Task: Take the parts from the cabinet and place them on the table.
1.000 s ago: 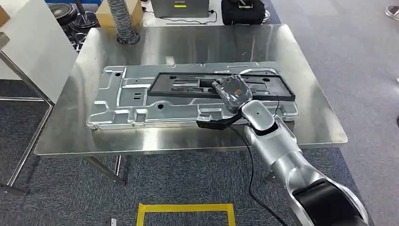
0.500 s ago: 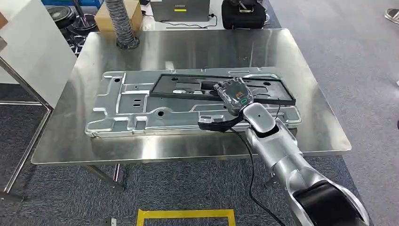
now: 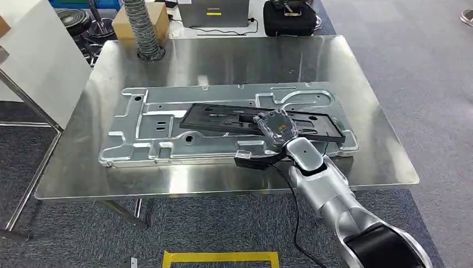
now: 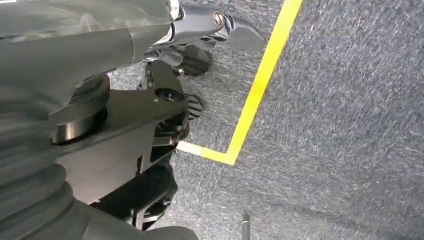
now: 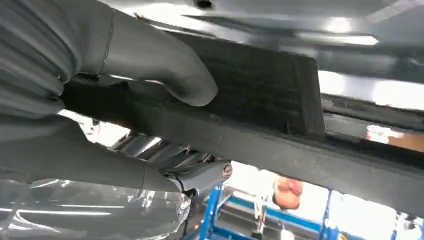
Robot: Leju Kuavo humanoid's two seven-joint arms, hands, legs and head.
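Head view – right hand: the right hand (image 3: 275, 126) reaches in from the lower right on its silver arm and lies on the near long edge of the black frame (image 3: 223, 118), roughly at that edge's middle. Its fingers are folded over the edge, gripping the part.
Head view – black frame: a long, flat, dark part with cut-outs, lying slightly slanted across the grey metal panel (image 3: 150, 120). Its left end sits near the panel's centre, its right end near the panel's right end.
Head view – metal panel: a large stamped sheet lying flat on the steel desk (image 3: 234, 56), reaching across most of the desk's width.
Head view – surroundings: a ribbed hose (image 3: 142, 28) stands at the desk's far left corner, a cardboard box (image 3: 159, 17) just behind it. Yellow tape (image 3: 220, 257) marks the carpet in front of the desk.

Right wrist view – right hand: the thick grey thumb (image 5: 165, 70) presses on one face of the black frame (image 5: 280, 95), while the darker fingers (image 5: 200, 172) curl against the opposite face, so the bar is clamped between them.

Left wrist view – left hand: the left hand (image 4: 210, 30) hangs over grey carpet crossed by a corner of yellow tape (image 4: 255, 95). Its fingers appear curled in with nothing in them.
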